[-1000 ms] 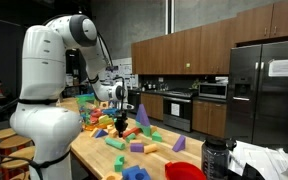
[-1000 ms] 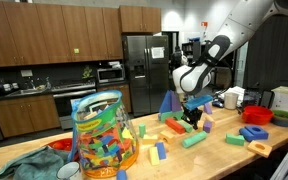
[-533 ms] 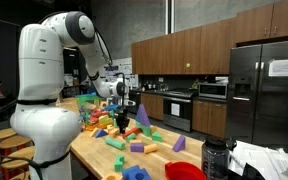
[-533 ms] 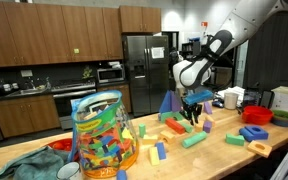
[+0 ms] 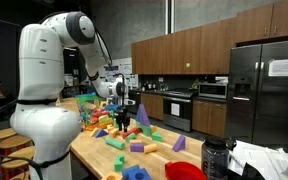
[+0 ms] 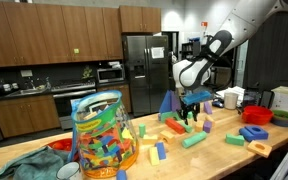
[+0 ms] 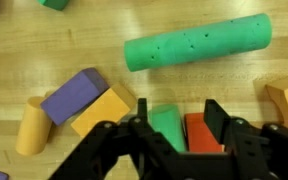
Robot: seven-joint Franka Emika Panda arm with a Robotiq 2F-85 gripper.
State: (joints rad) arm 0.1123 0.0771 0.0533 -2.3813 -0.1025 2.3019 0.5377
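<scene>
My gripper [image 7: 179, 112] hangs over a wooden counter [image 7: 234, 85] strewn with foam blocks, fingers pointing down and standing apart. In the wrist view a green block [image 7: 167, 128] and a red block [image 7: 202, 132] lie side by side on the wood below the gap between the fingers; neither is gripped. A long green cylinder [image 7: 197, 43] lies beyond them. A purple block [image 7: 74, 95], an orange block [image 7: 104, 110] and a yellow cylinder [image 7: 31, 127] lie to the left. In both exterior views the gripper [image 5: 122, 121] [image 6: 190, 113] hovers slightly above the blocks.
A clear bag of coloured blocks [image 6: 102, 135] stands near the counter's end beside a green cloth [image 6: 29, 163]. A red bowl and a blue wedge [image 6: 168, 104] sit around the arm. Another red bowl [image 5: 184, 171] is at the counter's near end. Kitchen cabinets and a fridge [image 6: 139, 65] lie behind.
The fingers have spread apart from shut, and the gripper has risen a little off the blocks. The blocks on the counter stay where they were.
</scene>
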